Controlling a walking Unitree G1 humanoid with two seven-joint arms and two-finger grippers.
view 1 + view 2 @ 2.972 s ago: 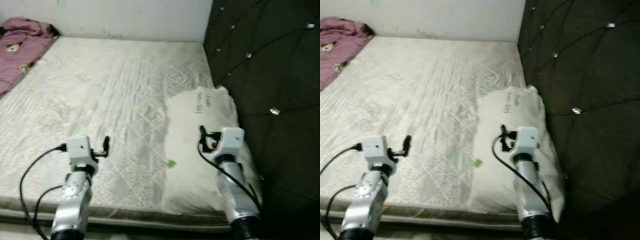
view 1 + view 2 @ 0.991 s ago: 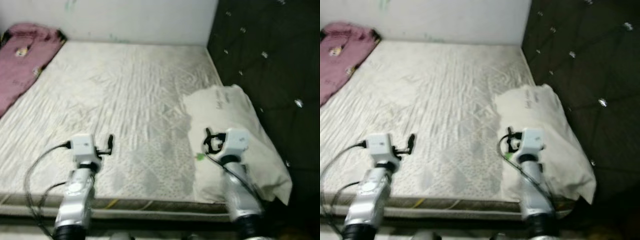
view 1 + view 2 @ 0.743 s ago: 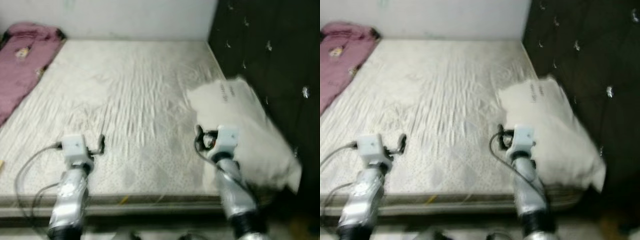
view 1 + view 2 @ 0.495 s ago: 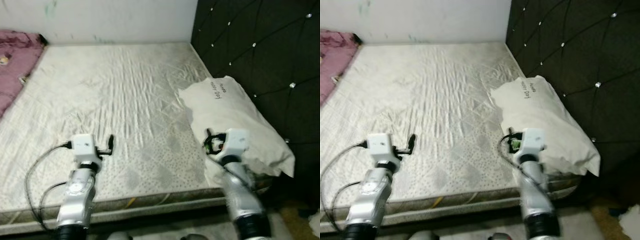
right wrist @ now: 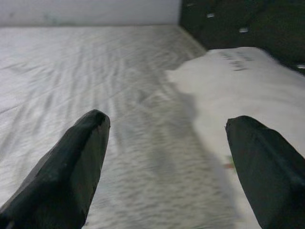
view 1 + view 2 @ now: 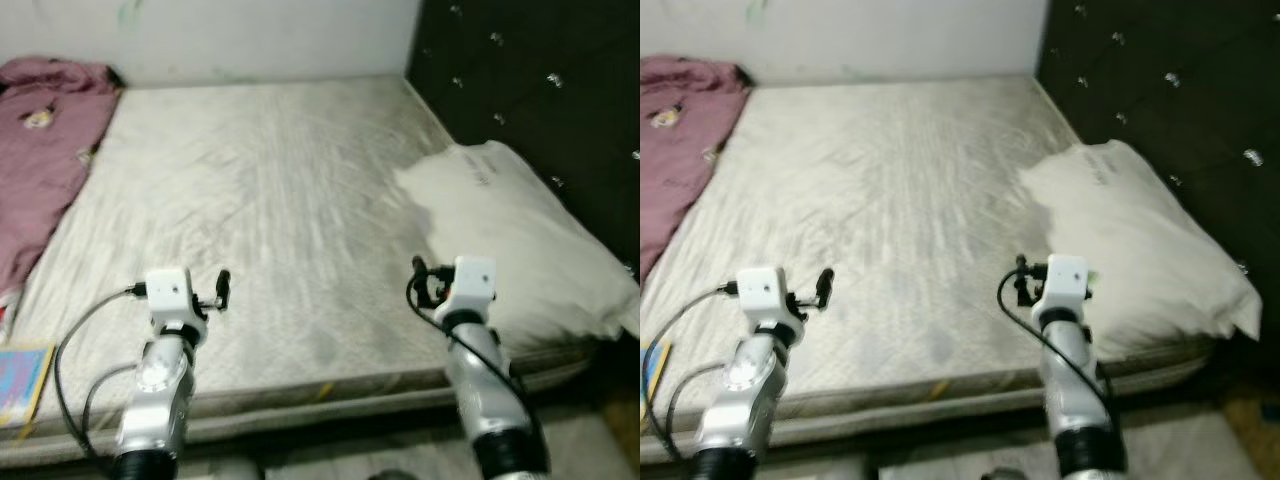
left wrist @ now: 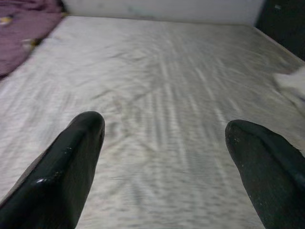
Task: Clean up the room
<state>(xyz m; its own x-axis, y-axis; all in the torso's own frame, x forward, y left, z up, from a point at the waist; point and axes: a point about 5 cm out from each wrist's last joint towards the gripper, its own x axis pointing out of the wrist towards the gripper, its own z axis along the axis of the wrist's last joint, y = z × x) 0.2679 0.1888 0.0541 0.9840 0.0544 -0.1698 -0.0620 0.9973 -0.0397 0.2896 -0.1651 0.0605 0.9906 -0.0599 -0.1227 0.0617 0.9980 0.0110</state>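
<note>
A bare bed (image 6: 270, 200) takes up most of the scene, with a dark tufted headboard (image 6: 540, 90) along its right side. A white pillow (image 6: 520, 250) lies on the right of the bed against the headboard, its near corner hanging past the mattress edge. A purple blanket (image 6: 45, 140) is heaped on the far left of the bed and trails down the left side. A colourful book (image 6: 22, 385) lies on the mattress at the near left, just beside the blanket. The left claw (image 7: 164, 157) hangs over the near edge of the mattress with its fingers wide apart and nothing between them. The right claw (image 5: 167, 152) hangs over the near right part of the bed, just beside the pillow, fingers likewise spread and empty. Judging by this, the tidying has barely started: the pillow sits askew and wants squaring up, the blanket is still bunched and wants folding or spreading, and the book is still on the bed. The pillow, nearest the right claw, looks the likeliest first job.
</note>
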